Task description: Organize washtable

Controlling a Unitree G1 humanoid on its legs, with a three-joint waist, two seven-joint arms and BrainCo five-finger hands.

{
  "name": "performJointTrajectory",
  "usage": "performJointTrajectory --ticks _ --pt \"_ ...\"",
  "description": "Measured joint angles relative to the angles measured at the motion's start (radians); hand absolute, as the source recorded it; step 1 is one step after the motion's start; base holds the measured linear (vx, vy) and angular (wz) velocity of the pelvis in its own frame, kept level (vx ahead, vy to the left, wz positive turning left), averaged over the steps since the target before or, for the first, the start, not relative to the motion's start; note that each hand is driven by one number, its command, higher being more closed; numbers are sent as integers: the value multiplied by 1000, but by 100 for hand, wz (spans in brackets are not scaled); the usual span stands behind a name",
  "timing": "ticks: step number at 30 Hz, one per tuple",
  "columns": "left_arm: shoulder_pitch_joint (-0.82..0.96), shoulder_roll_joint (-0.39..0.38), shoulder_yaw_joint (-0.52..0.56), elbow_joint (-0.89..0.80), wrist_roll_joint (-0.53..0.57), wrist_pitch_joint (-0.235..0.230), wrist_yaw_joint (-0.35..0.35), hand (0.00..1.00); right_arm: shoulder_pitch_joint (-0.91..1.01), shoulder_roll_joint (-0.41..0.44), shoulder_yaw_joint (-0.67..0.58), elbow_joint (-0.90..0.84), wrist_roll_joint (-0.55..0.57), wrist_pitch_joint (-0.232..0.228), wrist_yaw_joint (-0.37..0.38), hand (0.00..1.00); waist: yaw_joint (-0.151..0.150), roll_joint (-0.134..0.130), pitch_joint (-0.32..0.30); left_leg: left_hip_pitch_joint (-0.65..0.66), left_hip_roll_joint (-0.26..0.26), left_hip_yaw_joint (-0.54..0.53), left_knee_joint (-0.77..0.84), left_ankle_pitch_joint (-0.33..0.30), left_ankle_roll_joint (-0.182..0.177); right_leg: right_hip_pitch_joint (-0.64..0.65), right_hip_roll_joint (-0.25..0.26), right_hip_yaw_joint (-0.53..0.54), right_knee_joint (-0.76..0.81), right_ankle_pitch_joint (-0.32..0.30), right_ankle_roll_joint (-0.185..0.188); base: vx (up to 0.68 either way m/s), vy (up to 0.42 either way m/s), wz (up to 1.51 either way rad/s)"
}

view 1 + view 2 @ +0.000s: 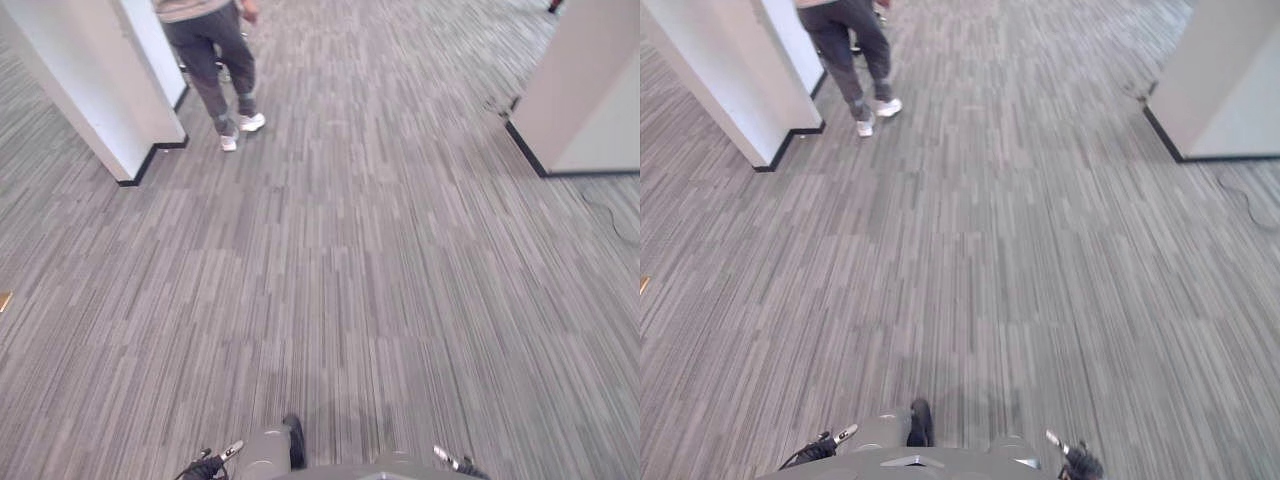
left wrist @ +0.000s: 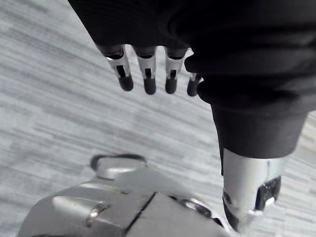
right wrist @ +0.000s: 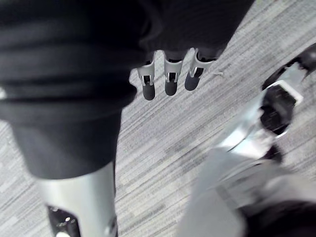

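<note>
"So, which step of the job is in hand?"

"The approach, I judge. Both eye views look down on grey striped carpet floor, so the robot seems to be on its way to the washtable, and no sorting has begun."

"Where is the washtable, then?"

"I cannot tell. Ahead lie open carpet, a white partition on the left, a white wall on the right, and a person in dark trousers and white shoes just beside the partition."

"And the hands?"

"The left hand hangs low at the robot's side, fingers straight and loosely spread, thumb apart, with nothing in it. The right hand hangs the same way on the other side: fingers relaxed, thumb apart, empty."

"What does the next move call for?"

"Finding the table first. I'd say that means walking through the gap between the partition and the wall, leaving room for the person, with both hands free until the things to tidy come within reach."

"Any brand, label or writing?"

"None that I can read. A small tan thing sits at the left edge of the carpet, but too little of it is seen to name it."
</note>
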Motion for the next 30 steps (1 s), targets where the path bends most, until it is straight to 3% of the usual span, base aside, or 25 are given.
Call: performJointTrajectory --ticks 2,3,4,5,6,7,8,9,10,11,12,13,15,16,18,20,22,23,24,25,26,27,28,29,30 --pt "-39 -30 -84 -3 -10 -3 2 0 13 -15 -9 -9 -10 -3 6 0 -8 87 3 178 50 7 -136 3 -4 -141 16 -117 -125 -157 -147 -213 -32 -7" --pt "-66 -42 -108 -10 -15 -8 3 0 17 -18 -26 -10 -11 -4 6 0 -16 113 6 210 65 8 -146 3 -4 -194 23 -136 -252 -179 -152 -230 37 27" --pt "-107 -60 -128 -40 -32 -23 9 0 22 -14 -35 -10 -11 1 7 0 -31 107 12 258 73 6 -160 1 -4 -263 16 -127 -510 -150 -114 -95 42 34" --pt "-112 -63 -133 -43 -32 -27 9 0 22 -13 -36 -11 -11 0 6 0 -34 103 13 270 74 5 -166 0 -1 -272 11 -125 -569 -133 -102 -250 22 67" --pt "-141 -65 -144 -61 -38 -42 8 0 41 -5 -61 -8 -11 5 7 0 -53 69 8 313 62 -1 -189 -16 -10 -288 -14 -106 -790 -21 -72 76 -102 87" --pt "-154 -97 -140 -71 -41 -53 5 0 58 -5 -109 0 -12 16 1 0 -71 71 3 344 76 -9 -187 -37 -21 -287 -13 -97 -752 108 -67 246 -165 74" --pt "-152 -120 -129 -81 -41 -58 2 0 55 -7 -134 2 -11 18 -3 0 -66 82 -1 341 90 -3 -160 -35 -23 -302 1 -94 -700 48 -66 643 -305 16" --pt "-143 -147 -107 -84 -41 -66 -2 0 51 -15 -168 1 -11 16 -4 0 -54 95 -1 301 123 -16 -14 -33 -36 -303 27 -80 -635 -23 -93 754 -307 -19" --pt "-133 -173 -66 -62 -40 -55 -4 0 50 -19 -217 -5 -11 18 -3 0 -60 120 9 230 186 -52 208 -10 -97 -245 51 -126 -627 -71 -112 744 -292 -1" --pt "-126 -184 -34 -60 -41 -52 -6 0 53 -16 -234 -4 -10 21 -7 0 -62 129 12 185 214 -71 333 36 -123 -207 58 -148 -626 -88 -132 676 -233 35" --pt "-96 -206 47 -76 -43 -48 -7 0 57 -14 -225 -13 -10 22 -7 0 -55 139 10 91 256 -99 604 163 -161 -135 73 -179 -627 -133 -168 631 -204 34" --pt "-72 -208 100 -102 -47 -44 -13 0 55 -12 -214 -24 -9 22 -7 0 -47 140 15 -5 279 -95 853 205 -142 -61 88 -188 -638 -182 -194 608 -183 21" --pt "-61 -194 139 -119 -47 -45 -19 0 31 -15 -177 -50 0 18 -9 0 -26 140 17 -121 276 -53 1030 166 -91 52 95 -188 -688 -217 -202 549 -107 -3" --pt "-58 -168 138 -115 -45 -45 -24 0 0 -17 -151 -51 21 15 -10 0 -10 134 20 -189 267 -9 1006 129 -47 120 89 -186 -747 -222 -207 514 -55 -13" --pt "-27 -141 137 -114 -46 -45 -24 0 -35 -21 -101 -85 34 11 -17 0 11 115 18 -282 239 48 838 71 -42 195 65 -160 -819 -236 -195 533 0 -37" --pt "-20 -113 135 -120 -46 -52 -18 0 -58 -26 -61 -125 54 -3 -18 0 34 105 17 -312 198 92 491 54 -52 250 29 -127 -865 -262 -173 569 62 -55" --pt "15 -109 130 -96 -44 -47 -9 0 -81 -44 -28 -127 67 -14 -21 0 26 109 13 -258 142 112 -32 117 -99 337 5 -100 -917 -299 -142 537 140 -53" --pt "21 -109 134 -68 -42 -44 -4 0 -78 -52 -23 -116 68 -22 -23 0 34 109 9 -259 126 75 -55 218 -76 371 12 -47 -910 -313 -157 506 181 -54" --pt "30 -104 137 -52 -42 -41 -2 0 -71 -48 -20 -112 68 -22 -24 0 35 99 1 -255 115 59 -43 250 -51 372 3 -17 -889 -303 -173 666 226 -27" --pt "45 -83 133 -36 -35 -38 -3 0 -55 -25 -15 -108 68 -22 -23 0 24 82 -28 -250 80 52 -23 226 -19 349 -9 38 -817 -251 -217 577 194 8" --pt "47 -74 127 -33 -26 -36 -4 0 -42 -17 -15 -106 68 -23 -22 0 17 63 -41 -247 59 49 -10 213 -9 319 -17 57 -754 -212 -198 704 219 39" --pt "43 -43 88 -20 -24 -34 -5 0 -26 -3 -20 -76 68 -22 -18 0 7 26 -43 -213 22 45 2 170 6 282 -27 81 -611 -117 -134 630 170 56" --pt "36 -17 55 -3 -14 -29 -5 0 -19 9 -29 -41 68 -19 -14 0 0 -7 -44 -152 -12 37 0 125 14 245 -23 114 -453 44 -19 569 129 55" --pt "27 -10 39 0 -7 -25 -6 0 -5 12 -29 -30 68 -11 -13 0 -3 -13 -47 -121 -17 33 -7 107 21 220 -8 146 -376 116 74 461 82 42" --pt "15 4 -11 2 0 -21 -6 0 8 20 -27 -29 68 -2 -2 0 -3 -3 -51 -67 -20 18 -23 87 28 141 25 171 -208 134 127 303 -2 12"
